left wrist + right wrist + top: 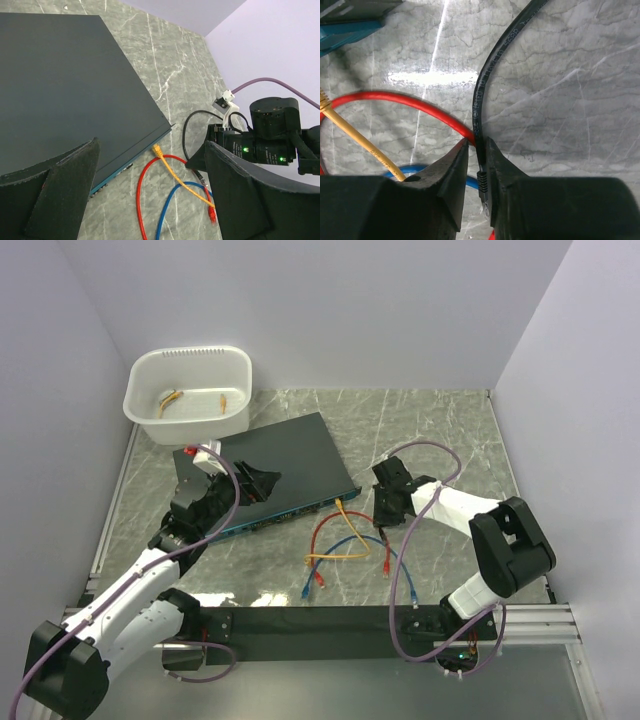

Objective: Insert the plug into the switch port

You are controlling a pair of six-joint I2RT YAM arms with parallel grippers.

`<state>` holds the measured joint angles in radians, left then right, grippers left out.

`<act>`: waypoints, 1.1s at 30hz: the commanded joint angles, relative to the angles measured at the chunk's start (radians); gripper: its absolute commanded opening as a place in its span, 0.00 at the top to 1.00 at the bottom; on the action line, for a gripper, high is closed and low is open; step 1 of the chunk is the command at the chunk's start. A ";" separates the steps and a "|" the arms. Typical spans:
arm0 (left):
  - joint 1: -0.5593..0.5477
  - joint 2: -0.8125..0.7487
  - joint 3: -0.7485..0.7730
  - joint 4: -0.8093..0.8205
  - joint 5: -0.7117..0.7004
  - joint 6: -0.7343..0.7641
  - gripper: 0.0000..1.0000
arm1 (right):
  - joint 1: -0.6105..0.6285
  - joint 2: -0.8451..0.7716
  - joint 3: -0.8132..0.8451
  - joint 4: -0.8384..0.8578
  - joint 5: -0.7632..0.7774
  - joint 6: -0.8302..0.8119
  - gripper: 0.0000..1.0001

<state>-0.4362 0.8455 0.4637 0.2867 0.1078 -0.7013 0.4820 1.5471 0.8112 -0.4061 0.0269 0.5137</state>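
We find right gripper low over marble table, fingers narrow, pinching black cable at ribbed plug boot. Left gripper spread wide, holding nothing, above switch corner. Switch ports on teal face, at nine o'clock from right gripper in top view, apart. Red cable, blue cable, yellow cable between.

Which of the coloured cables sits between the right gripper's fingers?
The black cable, pinched by the right gripper; the red cable and blue cable lie loose beside it, the yellow cable is plugged into the switch.
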 commanded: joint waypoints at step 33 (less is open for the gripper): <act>-0.003 0.055 0.072 0.110 0.058 -0.056 0.11 | 0.003 -0.336 0.063 0.113 -0.272 -0.012 1.00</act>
<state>-0.4362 0.8898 0.4908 0.2916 0.1177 -0.7181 0.4847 1.2976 0.8803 -0.4282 -0.0925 0.4820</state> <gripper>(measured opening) 0.892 0.126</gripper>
